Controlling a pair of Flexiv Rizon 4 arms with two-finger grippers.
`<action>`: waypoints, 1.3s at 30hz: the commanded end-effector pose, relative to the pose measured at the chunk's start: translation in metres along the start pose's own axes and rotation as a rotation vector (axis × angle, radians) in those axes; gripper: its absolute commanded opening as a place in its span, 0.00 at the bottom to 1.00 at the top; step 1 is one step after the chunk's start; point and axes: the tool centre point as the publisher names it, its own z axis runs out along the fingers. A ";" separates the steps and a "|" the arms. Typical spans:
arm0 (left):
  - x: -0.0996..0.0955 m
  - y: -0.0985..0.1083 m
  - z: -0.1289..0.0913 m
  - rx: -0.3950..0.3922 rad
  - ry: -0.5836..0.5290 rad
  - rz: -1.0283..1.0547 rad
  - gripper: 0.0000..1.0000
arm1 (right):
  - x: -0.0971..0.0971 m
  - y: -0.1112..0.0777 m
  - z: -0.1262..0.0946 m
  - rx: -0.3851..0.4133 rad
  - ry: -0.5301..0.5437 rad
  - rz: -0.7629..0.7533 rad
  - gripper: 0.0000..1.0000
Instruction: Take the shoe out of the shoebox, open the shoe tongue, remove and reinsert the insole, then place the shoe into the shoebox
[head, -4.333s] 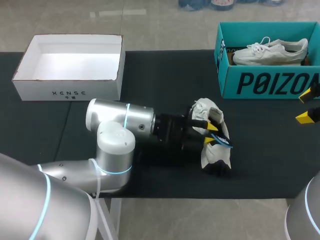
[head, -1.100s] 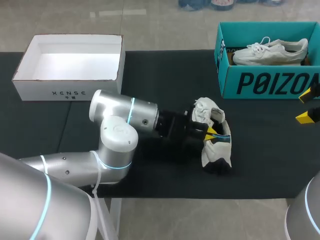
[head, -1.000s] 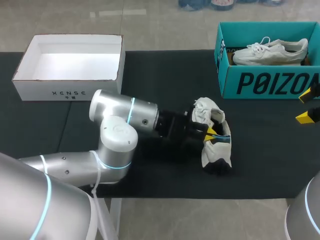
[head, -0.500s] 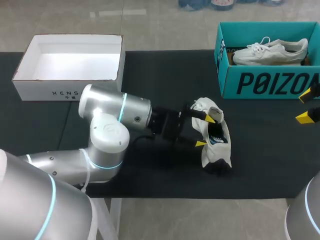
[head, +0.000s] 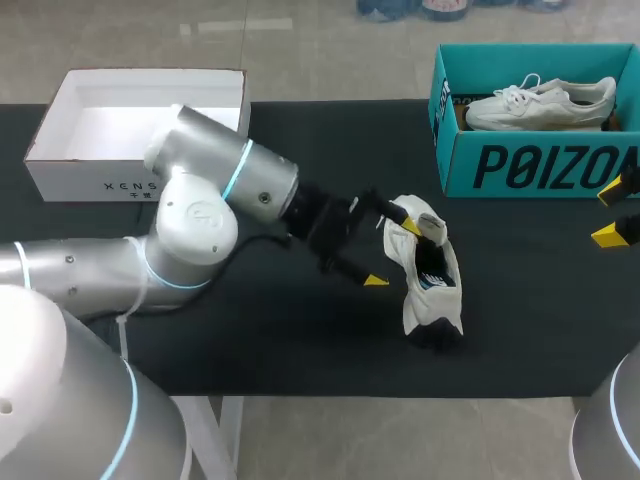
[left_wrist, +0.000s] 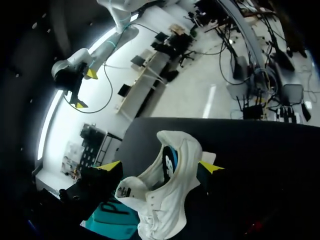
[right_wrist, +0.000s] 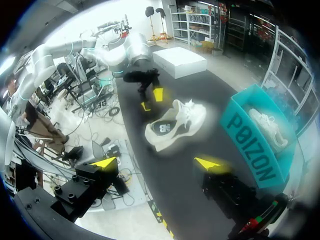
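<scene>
Guessing it's time to grip the shoe and box it: shoe (head: 430, 290) lies on the dark surface (head: 300, 330) near the teal shoebox (head: 540, 165), mouth facing the left claw (head: 397, 250), fingers (head: 376, 281) spread wide just beside it. I'd slide one finger into the shoe's mouth before pinching.

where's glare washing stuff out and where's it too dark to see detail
Head view: glare bleaches the inside of the open white cardboard shoebox, and shadows vanish on the black table cover. Right wrist view: the white sneaker with the blue insole is brightly lit. Left wrist view: the table beside the sneaker is nearly black.
</scene>
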 end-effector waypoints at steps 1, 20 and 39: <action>-0.002 -0.002 -0.011 -0.025 0.393 -0.038 1.00 | 0.001 0.000 0.001 0.002 -0.002 0.001 1.00; 0.000 -0.003 -0.011 -0.043 0.416 -0.042 1.00 | 0.001 0.000 0.001 0.002 -0.002 0.001 1.00; -0.024 -0.008 0.021 -0.173 0.776 0.028 1.00 | 0.001 0.000 0.001 0.002 -0.002 0.001 1.00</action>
